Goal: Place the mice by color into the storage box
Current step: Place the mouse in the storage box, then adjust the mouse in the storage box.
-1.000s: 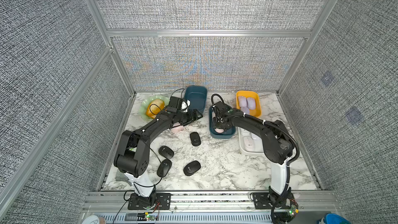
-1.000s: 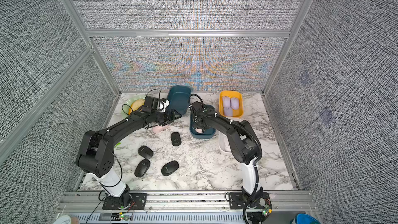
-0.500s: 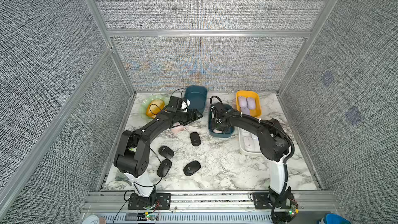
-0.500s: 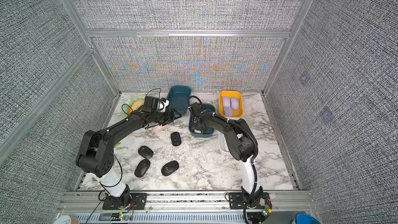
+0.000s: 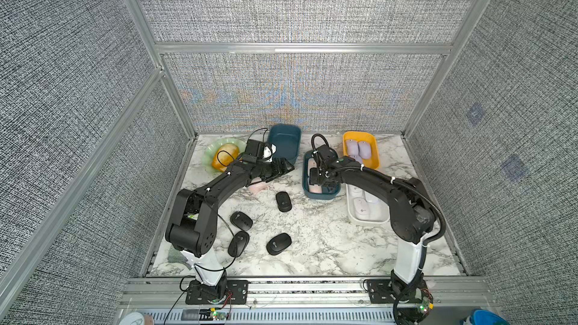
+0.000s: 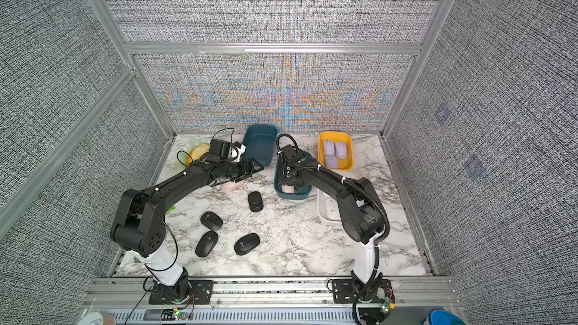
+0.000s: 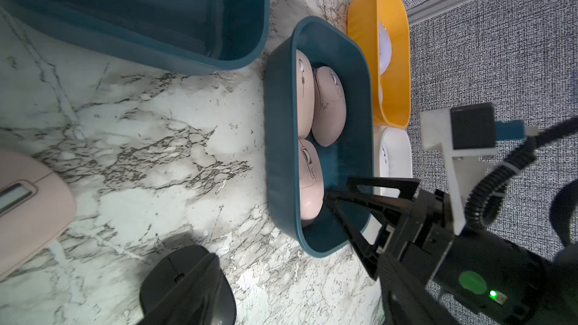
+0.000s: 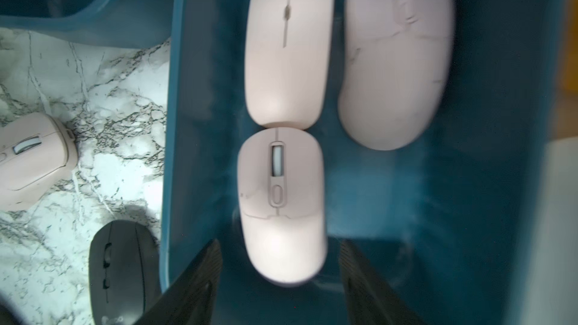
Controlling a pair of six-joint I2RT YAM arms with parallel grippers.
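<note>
Surface (image 5: 328,245) from my remote seat: left claw (image 5: 283,167) hangs released near one pink mouse (image 5: 259,187) lying on it, four black mice (image 5: 283,201) beside. Right claw (image 8: 279,242), released, straddles one of three pink mice (image 8: 281,201) inside the nearer teal box (image 5: 322,196). Lilac mice (image 5: 362,149) sit in the yellow box (image 5: 377,151).
</note>
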